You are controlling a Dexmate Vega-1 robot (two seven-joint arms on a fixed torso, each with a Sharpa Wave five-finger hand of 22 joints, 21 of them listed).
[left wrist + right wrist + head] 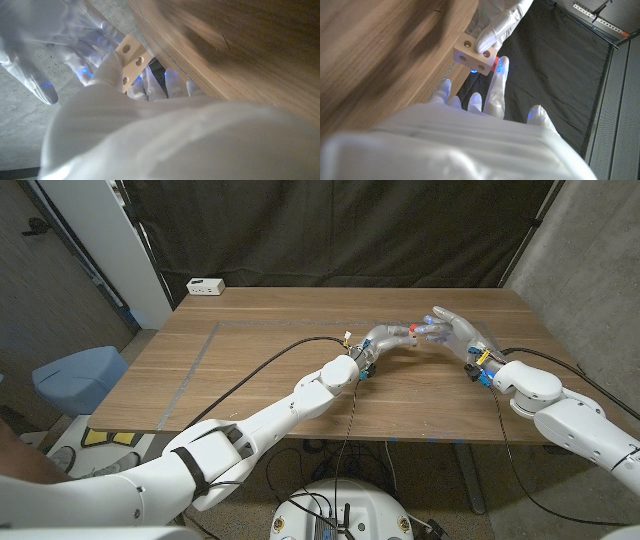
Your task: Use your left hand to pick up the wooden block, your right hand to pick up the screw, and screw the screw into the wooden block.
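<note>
Holding the wooden block (476, 56) off the worktop (250, 370) in its fingertips, holes turned outward for access, the left hand (385, 340) meets the right hand (452, 332), whose fingers touch the block's far side at something red, presumably the screw (495, 65).

wooden table (260, 370) with a pale line across its left part | white box (206, 286) at far left corner | black curtain (340, 230) behind | blue bin (80, 378) on floor, left
</note>
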